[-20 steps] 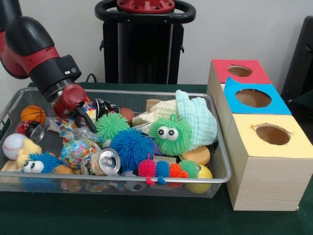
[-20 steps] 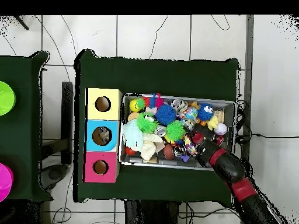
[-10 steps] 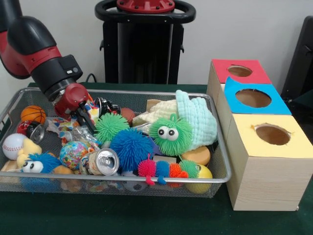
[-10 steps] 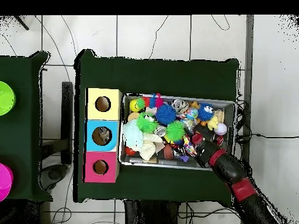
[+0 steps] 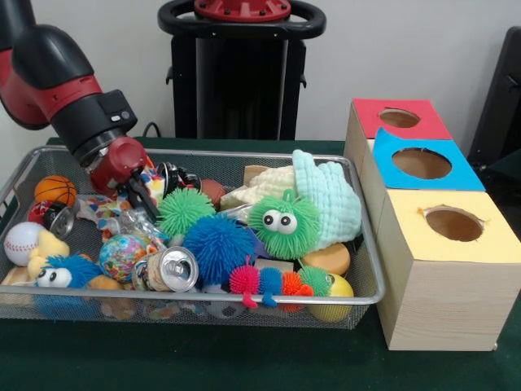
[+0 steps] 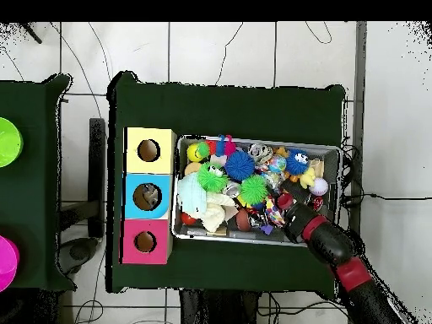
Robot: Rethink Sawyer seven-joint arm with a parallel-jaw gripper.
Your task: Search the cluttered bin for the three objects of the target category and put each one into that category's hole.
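The gripper dips into the wire bin among crinkly wrappers; whether it is spread or pinching, I cannot tell. Three holed boxes stand beside: red, blue, yellow. Two spiky green balls and one silver can lie inside.

Red arm angled down, tool lowered
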